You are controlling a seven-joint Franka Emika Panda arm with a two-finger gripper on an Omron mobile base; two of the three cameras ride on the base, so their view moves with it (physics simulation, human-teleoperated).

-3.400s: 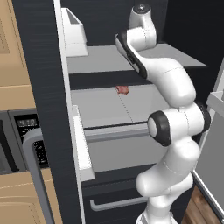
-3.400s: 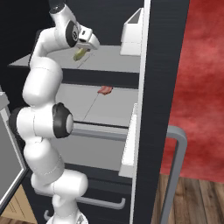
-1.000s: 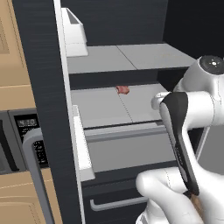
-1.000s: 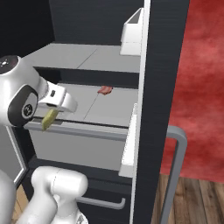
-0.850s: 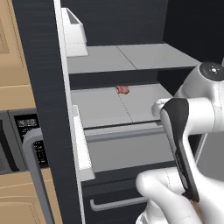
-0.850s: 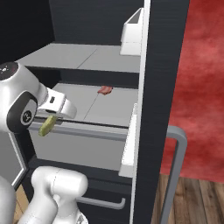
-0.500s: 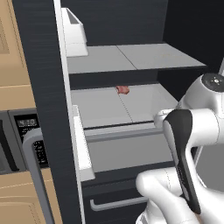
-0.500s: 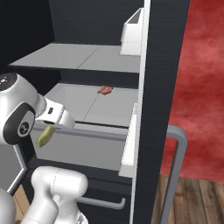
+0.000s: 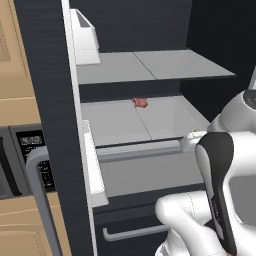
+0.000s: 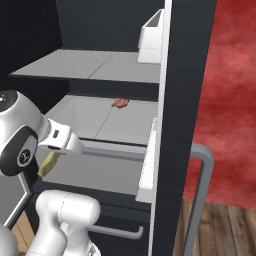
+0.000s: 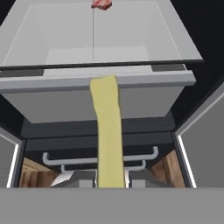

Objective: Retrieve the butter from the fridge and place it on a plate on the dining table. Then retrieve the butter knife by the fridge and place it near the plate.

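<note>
From the left side of the base I see the open fridge point(image 9: 50, 100) with its grey shelves, a small red food item point(image 9: 140, 102) on the middle shelf, and my own arm folded low at the right. From the right side, my hand point(image 10: 51, 161) hangs out in front of the fridge, level with the top edge of the pulled-out grey drawer front point(image 10: 115, 152), and the butter point(image 10: 47, 164) sticks out of it, slanting downward.

Looking along the hand, the fingers point(image 11: 83, 178) are clamped together on the butter point(image 11: 107, 131). Its long axis runs straight out away from the hand, in line with the fingers, and its far end overlaps the drawer front point(image 11: 100, 78) in the picture. I can't tell whether it touches or merely lies in front.

The plate and the dining worktop lie somewhere other than ahead of me; what's ahead is the fridge. So I judge the coming move is to back away and turn, keeping that protruding stick free of the drawer edge and the door.
</note>
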